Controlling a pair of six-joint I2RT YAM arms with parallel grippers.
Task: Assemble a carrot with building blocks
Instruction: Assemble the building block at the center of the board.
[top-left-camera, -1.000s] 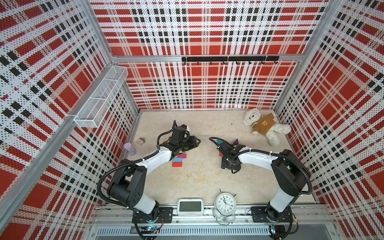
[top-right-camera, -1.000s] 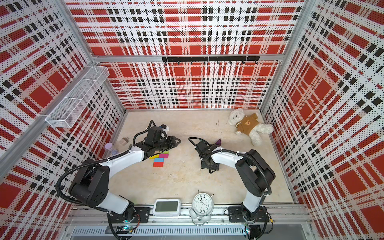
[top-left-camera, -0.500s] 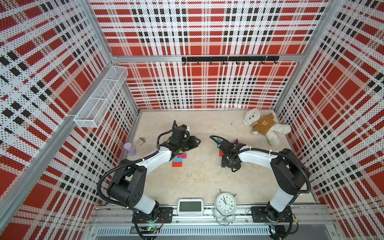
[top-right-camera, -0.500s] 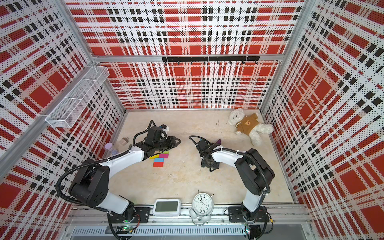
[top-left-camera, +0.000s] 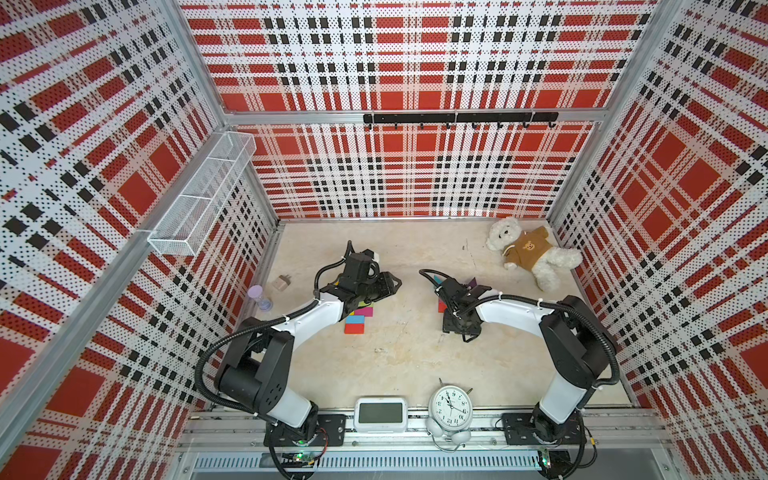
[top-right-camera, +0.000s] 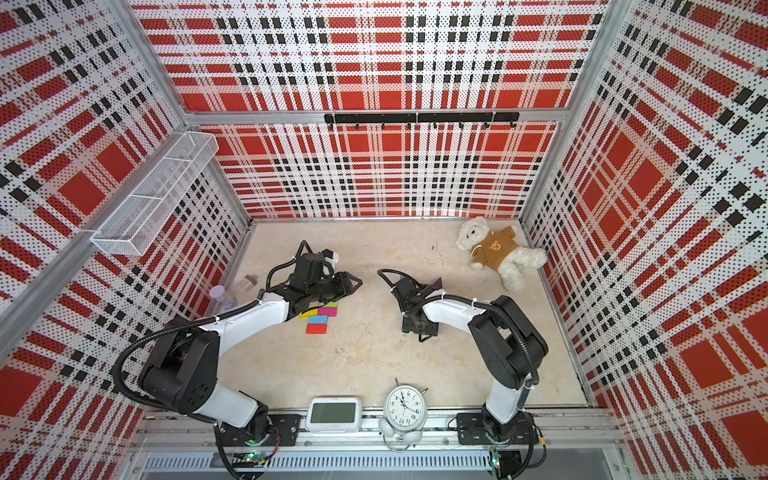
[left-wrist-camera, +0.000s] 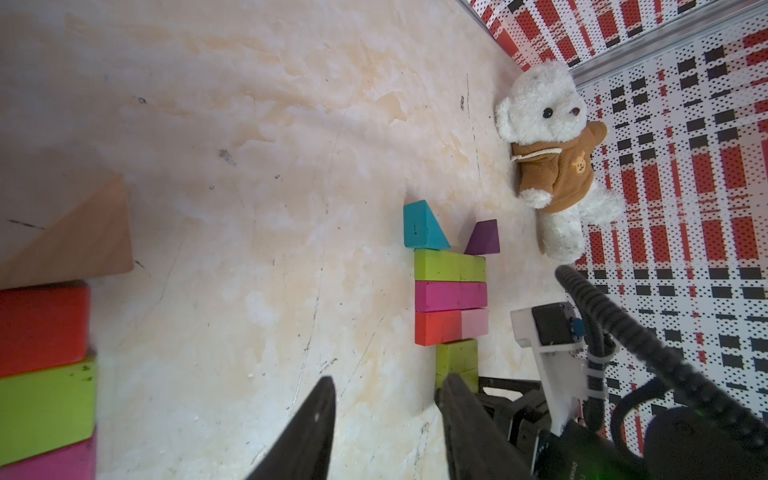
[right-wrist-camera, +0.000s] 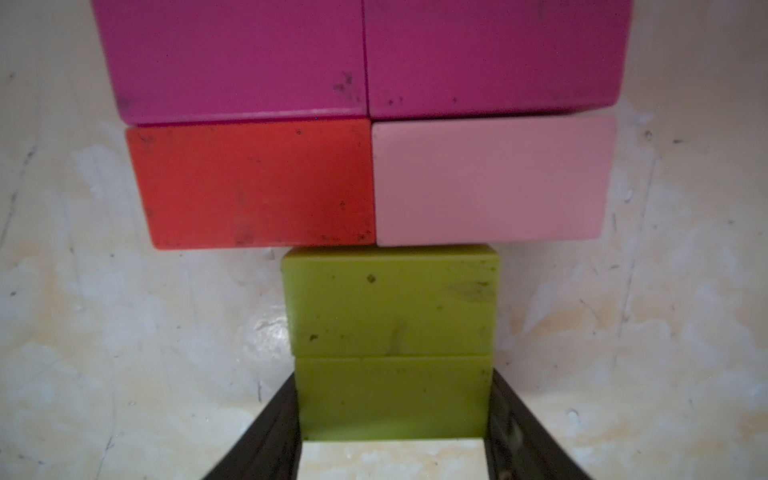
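Right jaws clamp lime brick (right-wrist-camera: 392, 395)
We see left jaws parted, empty; right arm (top-left-camera: 511, 309) stretches toward nine o'clock.

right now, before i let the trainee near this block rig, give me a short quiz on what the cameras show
1. True or false: the left gripper grips a block.
2. The lime rectangular wooden block between the fingers of the right gripper touches: A) a second lime block B) a white teddy bear C) a round alarm clock.
3. Fill in: the pale pink rectangular block shares its row with a ____ block.
Key: 1 false; 2 A; 3 red-orange block.
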